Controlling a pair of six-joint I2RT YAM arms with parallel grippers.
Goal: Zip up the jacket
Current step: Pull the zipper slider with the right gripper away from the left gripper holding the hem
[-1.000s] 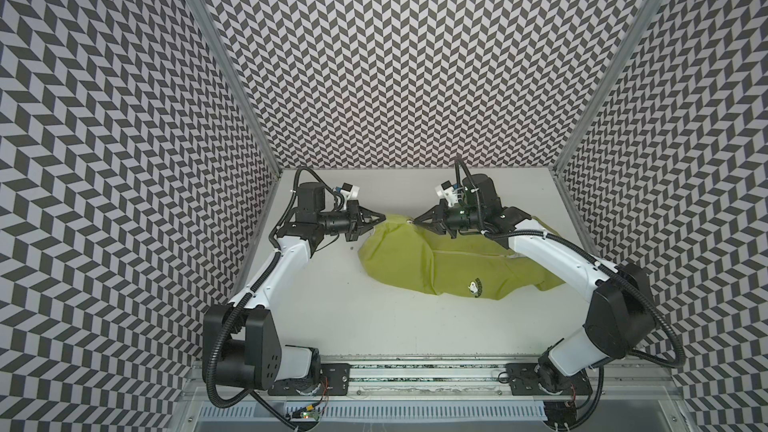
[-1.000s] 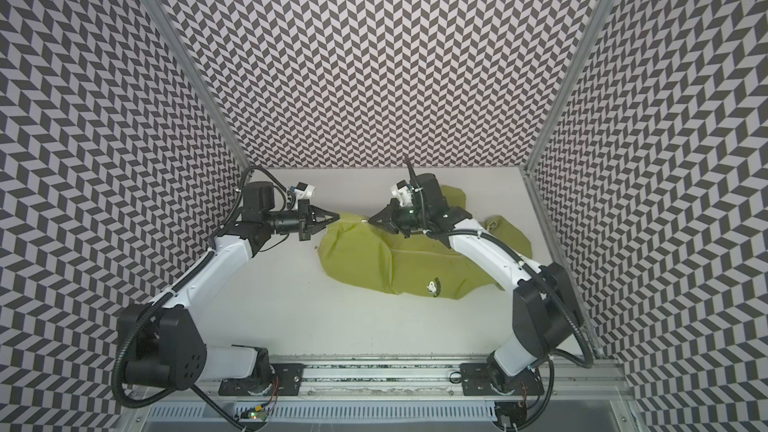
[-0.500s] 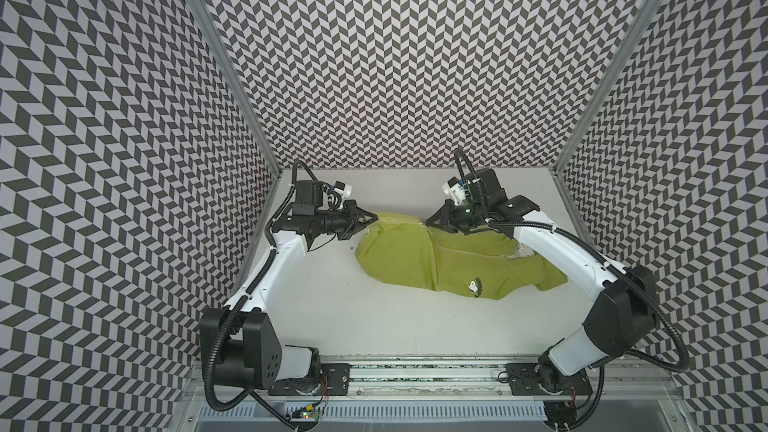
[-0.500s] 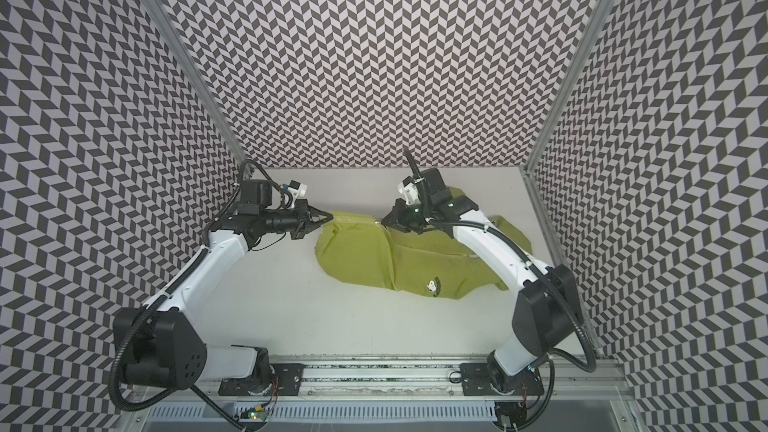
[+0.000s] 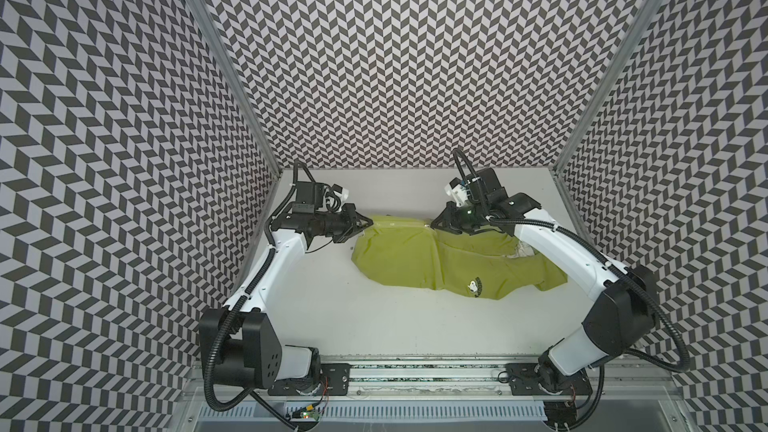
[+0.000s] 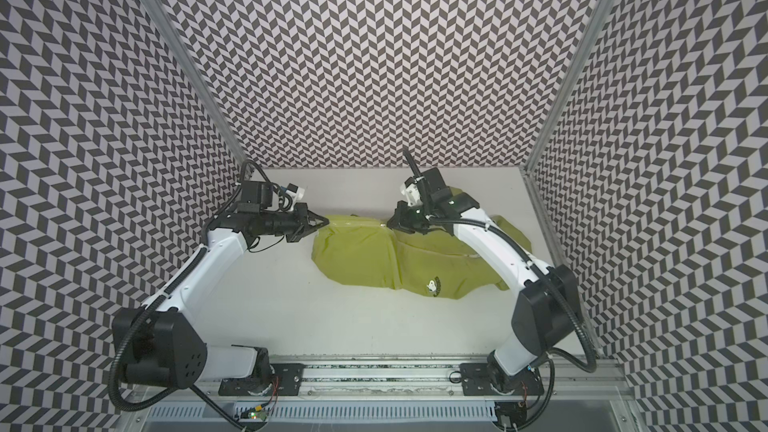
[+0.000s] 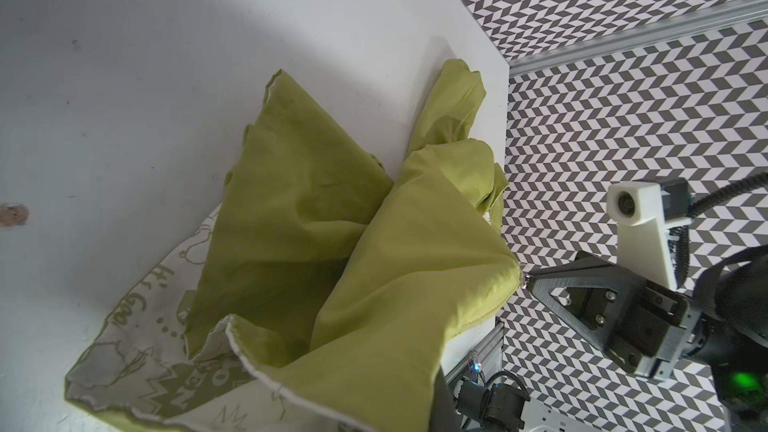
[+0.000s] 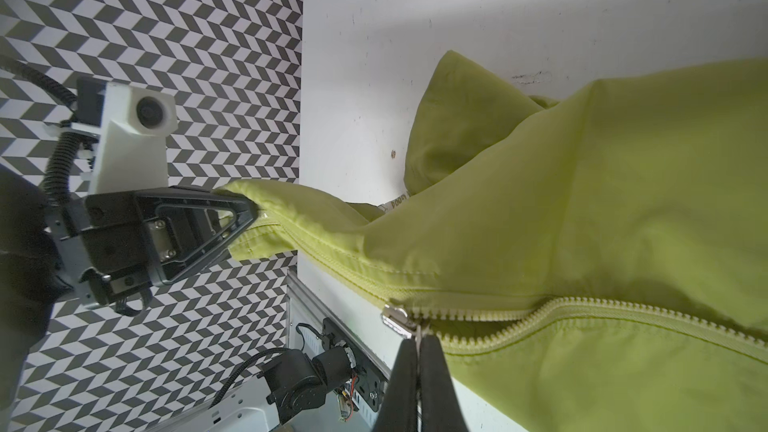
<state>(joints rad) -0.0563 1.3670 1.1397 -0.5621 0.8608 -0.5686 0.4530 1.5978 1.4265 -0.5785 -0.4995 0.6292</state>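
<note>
The lime-green jacket [image 5: 407, 255] [image 6: 357, 255] lies on the white table with its zipper edge lifted and stretched between both grippers. My left gripper [image 5: 368, 224] [image 6: 326, 222] [image 8: 249, 211] is shut on the jacket's bottom end; fabric [image 7: 415, 263] hides its jaws in the left wrist view. My right gripper [image 5: 432, 226] [image 6: 388, 224] [image 8: 417, 340] [image 7: 530, 284] is shut on the pull tab of the silver zipper slider [image 8: 397, 317]. The zipper is closed from the left gripper to the slider. Beyond the slider the pale teeth [image 8: 582, 309] gape apart. The cartoon emblem [image 5: 473, 285] faces up.
Chevron-patterned walls [image 5: 395, 56] enclose the white table [image 5: 374, 317] on three sides. The left gripper hangs left of the table's centre, well clear of the left wall. A metal rail [image 5: 415, 380] with both arm bases runs along the front edge. White patterned lining [image 7: 137, 351] shows at the jacket's opening.
My right gripper has moved right along the zipper line with the pull tab. The left gripper has drawn slightly left, and the fabric between them is longer and tauter.
</note>
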